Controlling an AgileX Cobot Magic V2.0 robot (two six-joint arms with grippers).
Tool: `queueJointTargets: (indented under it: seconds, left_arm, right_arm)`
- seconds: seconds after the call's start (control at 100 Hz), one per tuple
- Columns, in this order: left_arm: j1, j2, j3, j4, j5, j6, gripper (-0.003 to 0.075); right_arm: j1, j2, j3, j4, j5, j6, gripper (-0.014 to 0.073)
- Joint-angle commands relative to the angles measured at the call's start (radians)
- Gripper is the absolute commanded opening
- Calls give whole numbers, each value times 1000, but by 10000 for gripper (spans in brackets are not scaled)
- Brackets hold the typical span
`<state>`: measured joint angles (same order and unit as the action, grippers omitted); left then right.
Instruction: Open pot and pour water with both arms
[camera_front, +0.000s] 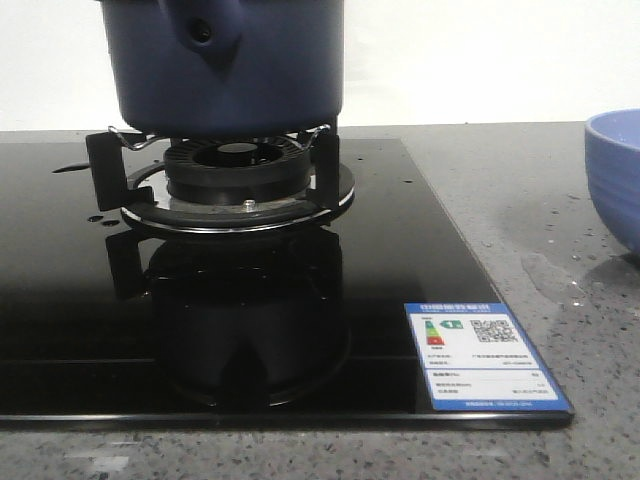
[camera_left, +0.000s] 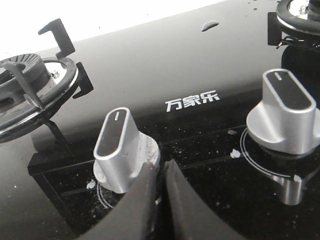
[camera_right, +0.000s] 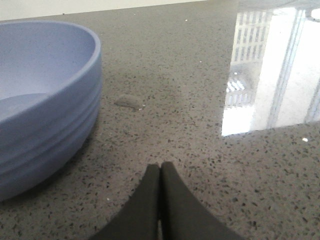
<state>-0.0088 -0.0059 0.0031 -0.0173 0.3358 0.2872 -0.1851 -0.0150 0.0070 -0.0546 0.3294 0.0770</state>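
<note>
Left gripper (camera_left: 159, 176): its two dark fingers are pressed together with only a thin seam between them, holding nothing, tips low over the black glass cooktop (camera_left: 165, 65).
Nearest to the left fingers: a silver control knob (camera_left: 120, 149) with a black top stripe, just beside the fingertips; whether they touch it cannot be told.
Farther along the cooktop: a second silver knob (camera_left: 283, 119), well apart from the first, with white printed characters (camera_left: 192, 101) on the glass between them.
Burners in the left wrist view: a bare burner with black grate prongs (camera_left: 30, 90) beyond the first knob; the edge of another burner (camera_left: 299, 15) beyond the second knob.
Right gripper (camera_right: 160, 172): fingers closed against each other, empty, just above the speckled grey countertop (camera_right: 200, 115), off the cooktop.
Beside the right gripper: a light blue bowl (camera_right: 45, 100) standing on the countertop, apart from the fingertips; a small wet patch (camera_right: 129, 102) lies near its base.
Pot (camera_front: 225, 65): dark navy, upright on the cooktop's burner grate (camera_front: 235, 175), its pointed handle mount facing the front camera; its top is cut off by the frame.
Cooktop label: a blue-and-white sticker (camera_front: 483, 355) on the near corner of the glass, on the bowl's side.
</note>
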Motion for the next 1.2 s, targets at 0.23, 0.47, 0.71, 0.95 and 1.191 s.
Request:
queueJointTargets:
  seconds: [0.23,0.47,0.71,0.95,1.191]
  left_arm:
    - [-7,-25,30,-1,-44,-9,-20]
    - [-7,-25,30,-1,-40,-9,-20]
    - [-7,-25,30,2,-68,-9,-20]
    - [-7,-25,30,2,-68,-9,-20]
    - [-9,-25,30,-120,-187,-9,-20]
  right_arm:
    - [-8,-12,26,-13,-22,-6,-64]
    - [-8,-12,26,-13,-22,-6,-64]
    - [-8,-12,26,-13,-22,-6,-64]
    - [-8,-12,26,0,-274,-6,-64]
    - [-8,-12,26,312,-454,1,-64]
